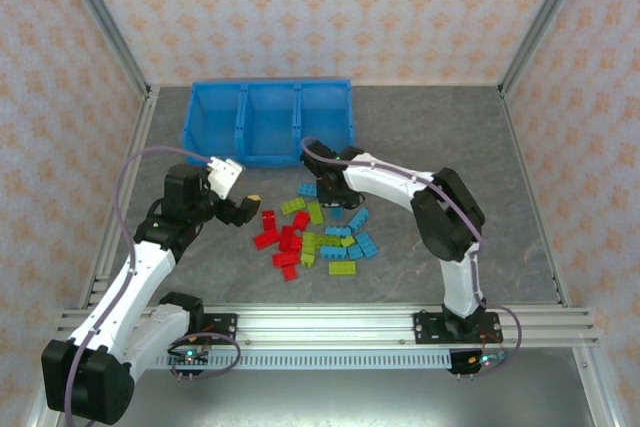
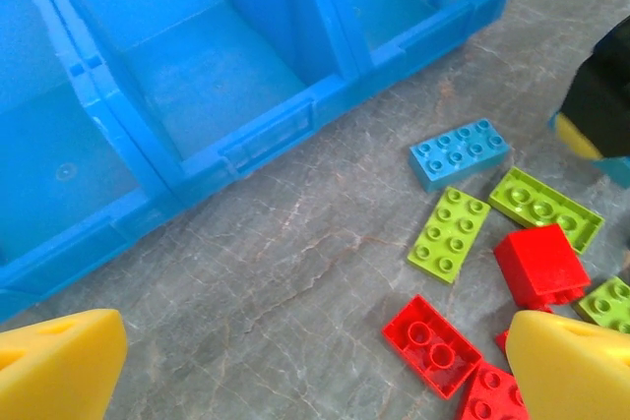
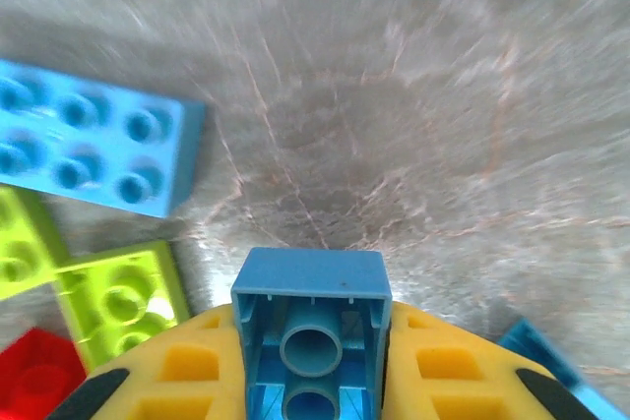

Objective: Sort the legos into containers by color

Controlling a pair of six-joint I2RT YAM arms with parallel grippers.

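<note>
While in right tool (image 3: 311,373), hollow brick (image 3: 311,304)

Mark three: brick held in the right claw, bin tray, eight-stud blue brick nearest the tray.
held light blue plastic brick (image 3: 311,336): right wrist view, hollow underside.
bright blue plastic bin tray (image 1: 270,157): top external view, front wall.
eight-stud light blue plastic brick (image 2: 459,150): left wrist view, studded top.

place: robot lab cell | cues: aluminium frame rails (image 1: 330,325), patterned panel walls (image 1: 320,7)
</note>
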